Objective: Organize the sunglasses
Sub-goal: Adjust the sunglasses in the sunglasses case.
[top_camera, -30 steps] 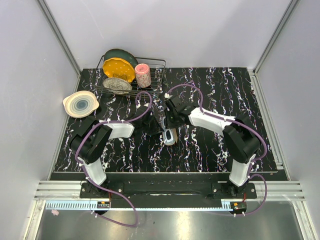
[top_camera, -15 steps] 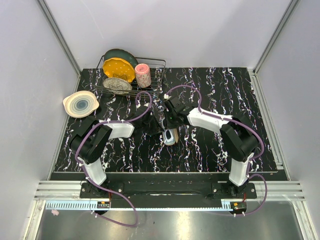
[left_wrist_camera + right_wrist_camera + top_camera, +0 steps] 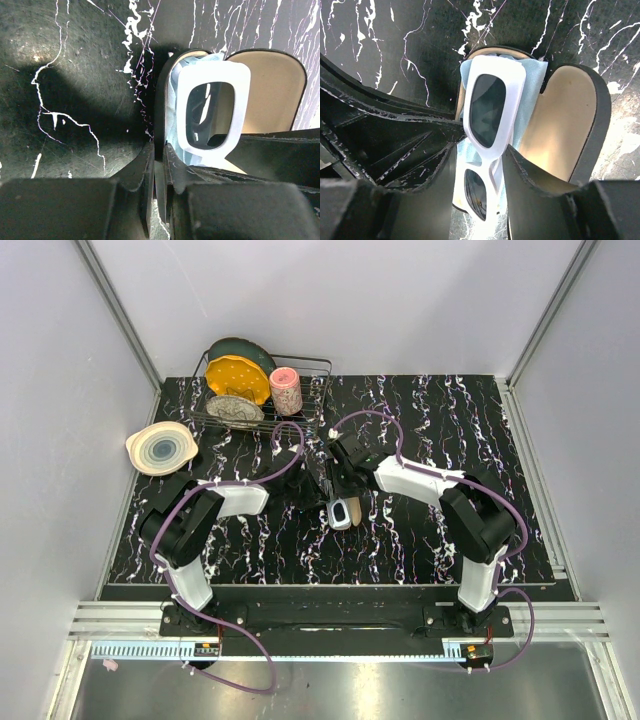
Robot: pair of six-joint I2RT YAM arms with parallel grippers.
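The black glasses case [image 3: 161, 95] lies open at the table's middle [image 3: 342, 516], its tan lid [image 3: 565, 130] folded out to the side. The light-blue cloth [image 3: 532, 85] lines the case. The white-framed sunglasses [image 3: 496, 102] lie on the cloth, one end sticking out of the case; they also show in the left wrist view [image 3: 212, 110]. My right gripper [image 3: 481, 150] straddles the sunglasses' bridge, its fingers against the frame. My left gripper [image 3: 159, 147] is shut on the case's black side wall. The two grippers meet over the case [image 3: 325, 490].
A wire dish rack [image 3: 318, 368] at the back left holds a yellow plate [image 3: 238, 378], further dishes and a pink cup [image 3: 286, 390]. A pale bowl [image 3: 160, 448] sits at the left edge. Both arms' purple cables loop over the middle.
My right gripper has started to open. The case, the sunglasses and the left arm have stayed in place.
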